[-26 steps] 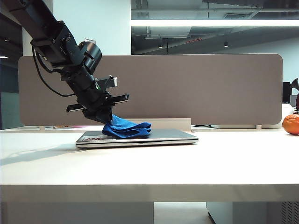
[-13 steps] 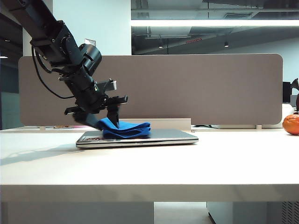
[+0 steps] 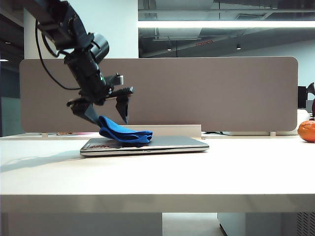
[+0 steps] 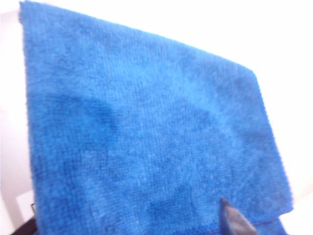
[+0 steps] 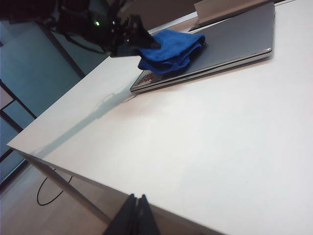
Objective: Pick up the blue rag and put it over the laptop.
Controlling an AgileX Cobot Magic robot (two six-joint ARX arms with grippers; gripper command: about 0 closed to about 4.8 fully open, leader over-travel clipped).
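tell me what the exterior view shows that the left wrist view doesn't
Only the exterior view shows the closed laptop, the white table, the grey partition, an orange object at the far right, and the whole left gripper, open just above the blue rag, which lies bunched on the laptop's left part.
Only the left wrist view shows the rag's fuzzy pile close up, filling the frame.
Both show the rag and the left gripper's fingers.

Bright ceiling strip light [image 3: 216,23], arm shadow on white table [image 3: 157,177], left wrist view blurry/overexposed.
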